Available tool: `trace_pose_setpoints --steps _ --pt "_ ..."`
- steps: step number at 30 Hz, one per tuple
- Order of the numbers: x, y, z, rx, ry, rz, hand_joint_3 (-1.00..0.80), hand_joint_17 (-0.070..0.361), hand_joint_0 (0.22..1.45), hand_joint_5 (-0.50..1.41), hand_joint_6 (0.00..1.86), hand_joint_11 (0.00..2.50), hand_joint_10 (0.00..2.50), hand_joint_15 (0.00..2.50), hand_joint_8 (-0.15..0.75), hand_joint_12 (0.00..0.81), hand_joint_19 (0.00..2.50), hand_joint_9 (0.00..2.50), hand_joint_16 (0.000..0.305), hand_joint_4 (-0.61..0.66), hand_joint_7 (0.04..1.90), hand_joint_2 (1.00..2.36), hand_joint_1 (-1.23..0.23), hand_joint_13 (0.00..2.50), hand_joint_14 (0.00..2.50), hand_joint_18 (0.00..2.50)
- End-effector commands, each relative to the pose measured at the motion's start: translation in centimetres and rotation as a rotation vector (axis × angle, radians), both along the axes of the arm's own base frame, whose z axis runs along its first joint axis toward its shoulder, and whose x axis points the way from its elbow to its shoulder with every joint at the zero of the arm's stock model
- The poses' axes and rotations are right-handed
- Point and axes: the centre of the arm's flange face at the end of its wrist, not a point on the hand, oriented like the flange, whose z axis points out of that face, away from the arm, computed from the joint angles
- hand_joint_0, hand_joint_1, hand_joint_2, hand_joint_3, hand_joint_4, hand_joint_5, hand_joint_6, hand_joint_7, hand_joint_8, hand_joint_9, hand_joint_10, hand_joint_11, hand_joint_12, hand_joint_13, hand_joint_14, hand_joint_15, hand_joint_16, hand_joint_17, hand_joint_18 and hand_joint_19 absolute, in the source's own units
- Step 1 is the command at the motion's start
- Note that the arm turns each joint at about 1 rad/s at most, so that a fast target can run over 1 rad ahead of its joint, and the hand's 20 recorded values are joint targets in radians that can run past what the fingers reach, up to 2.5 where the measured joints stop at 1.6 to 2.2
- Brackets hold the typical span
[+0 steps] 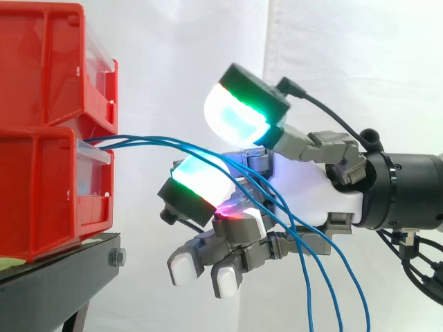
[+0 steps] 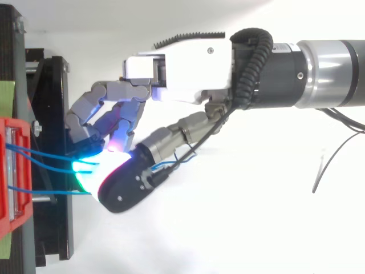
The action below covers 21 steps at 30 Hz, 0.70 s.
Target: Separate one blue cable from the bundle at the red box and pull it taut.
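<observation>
From the side we see the blue cables (image 1: 149, 140) leave the lower red bin (image 1: 48, 187) on its black stand (image 1: 62, 266). They run into the hand (image 1: 304, 187), cross its palm and droop slack below. The hand sits among them, and we cannot tell whether it has closed on any one cable.

From above, the cables (image 2: 45, 153) reach from the bin (image 2: 11, 222) to the hand (image 2: 177, 71) nearby. We judge that separating is under way. Next the hand must secure one cable, then draw away from the bin until that cable straightens.

Cables (image 1: 149, 138) run from bins (image 1: 41, 83) rightward, seemingly through the hand (image 1: 325, 195).
</observation>
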Motion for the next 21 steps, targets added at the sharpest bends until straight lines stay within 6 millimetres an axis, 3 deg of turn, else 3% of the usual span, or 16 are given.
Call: trace_pose_setpoints --steps 1,10,13,17,21 --pt "0.01 -0.13 0.21 0.0 -0.001 -0.004 -0.5 0.105 0.63 -0.11 0.82 1.0 0.02 0.52 0.303 0.352 0.72 1.17 0.047 0.04 1.11 1.0 -0.46 0.67 0.02 0.66" --pt "-0.06 -0.15 0.09 0.0 0.006 -0.005 -0.24 0.109 0.58 -0.12 0.81 1.05 0.02 0.52 0.313 0.362 0.73 1.15 0.048 0.08 1.33 1.02 -0.65 0.66 0.02 0.66" --pt "-0.08 -0.15 0.07 0.0 0.007 -0.005 -0.19 0.115 0.59 -0.14 0.86 1.06 0.02 0.52 0.322 0.373 0.72 1.13 0.051 0.1 1.29 1.02 -0.76 0.66 0.02 0.67" --pt "-0.13 -0.15 -0.06 -0.002 0.009 -0.005 -0.21 0.111 0.63 -0.15 0.88 1.11 0.03 0.52 0.311 0.365 0.7 1.09 0.049 0.06 1.31 1.02 -0.85 0.64 0.02 0.65" --pt "-0.28 0.08 -0.44 -0.002 0.018 -0.002 -0.4 0.111 0.74 -0.16 0.89 1.13 0.02 0.5 0.299 0.358 0.65 1.07 0.049 -0.01 1.32 1.01 -0.9 0.63 0.02 0.65"
